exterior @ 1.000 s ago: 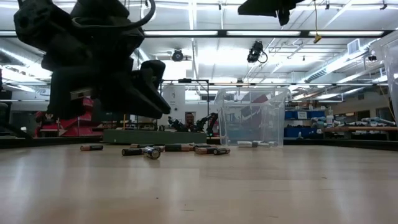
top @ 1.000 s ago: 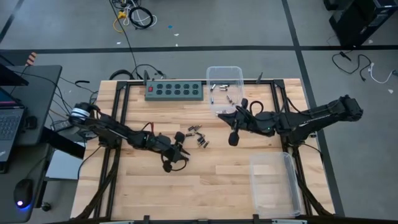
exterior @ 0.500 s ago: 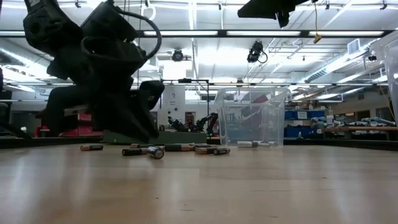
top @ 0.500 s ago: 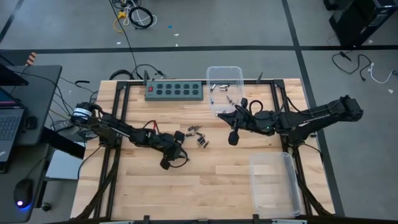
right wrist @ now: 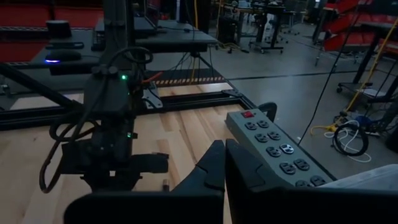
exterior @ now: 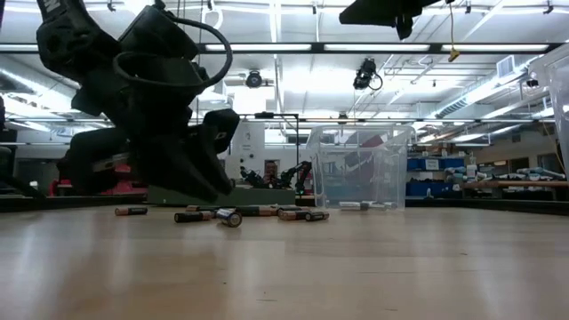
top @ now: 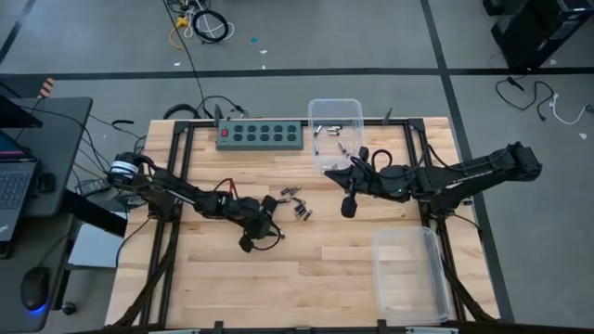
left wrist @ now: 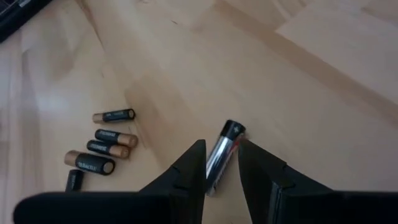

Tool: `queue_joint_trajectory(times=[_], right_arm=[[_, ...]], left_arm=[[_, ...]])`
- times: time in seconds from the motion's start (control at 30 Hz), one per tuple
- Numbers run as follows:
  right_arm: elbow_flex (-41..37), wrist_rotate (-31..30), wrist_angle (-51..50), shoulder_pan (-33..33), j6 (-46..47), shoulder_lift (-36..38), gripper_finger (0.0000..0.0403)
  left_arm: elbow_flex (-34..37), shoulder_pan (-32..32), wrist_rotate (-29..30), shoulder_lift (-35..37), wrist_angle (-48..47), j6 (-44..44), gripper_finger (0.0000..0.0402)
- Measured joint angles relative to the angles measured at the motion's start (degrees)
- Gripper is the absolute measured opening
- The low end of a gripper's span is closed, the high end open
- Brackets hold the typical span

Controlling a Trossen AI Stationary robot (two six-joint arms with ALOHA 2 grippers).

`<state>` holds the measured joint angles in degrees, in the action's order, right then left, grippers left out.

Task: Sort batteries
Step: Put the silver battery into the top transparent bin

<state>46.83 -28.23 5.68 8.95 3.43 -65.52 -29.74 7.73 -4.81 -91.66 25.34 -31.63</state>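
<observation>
Surface: a light wooden table (top: 306, 269) on a black frame, standing on grey concrete floor; the low view looks across it into a large workshop lit by strip lights. Left gripper (top: 270, 224): low over the board left of centre in the high view, fingers (left wrist: 189, 171) narrowly parted with a silvery battery (left wrist: 221, 155) lying between them, its dark cap pointing away from the wrist; whether the pads press on it cannot be told. Right gripper (top: 347, 206): raised over the table right of centre, fingers pressed together, holding nothing. Loose batteries (top: 297, 201): a small cluster on the wood at frame centre, just right of the left gripper, seen in the left wrist view as dark-and-copper cells (left wrist: 102, 146) lying near one another, well apart from the silvery one. Clear bin (top: 336, 133): at the upper centre edge of the table, with several cells inside. Second clear bin (top: 410, 274): lower right of the high view. Green power strip (top: 261, 135): along the upper edge, left of the first bin. Laptop (top: 13, 181) and mouse (top: 33, 286): on a side desk at the far left.
</observation>
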Motion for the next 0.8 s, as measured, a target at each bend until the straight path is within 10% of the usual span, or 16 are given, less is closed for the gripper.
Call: queue_joint_trajectory(times=[0.8], right_arm=[[0.0, 0.0, -1.7, -0.1, 0.3, 0.0, 0.0001]], left_arm=[[-0.8, -6.2, -7.7, -11.0, 11.5, 5.0, 0.0173]])
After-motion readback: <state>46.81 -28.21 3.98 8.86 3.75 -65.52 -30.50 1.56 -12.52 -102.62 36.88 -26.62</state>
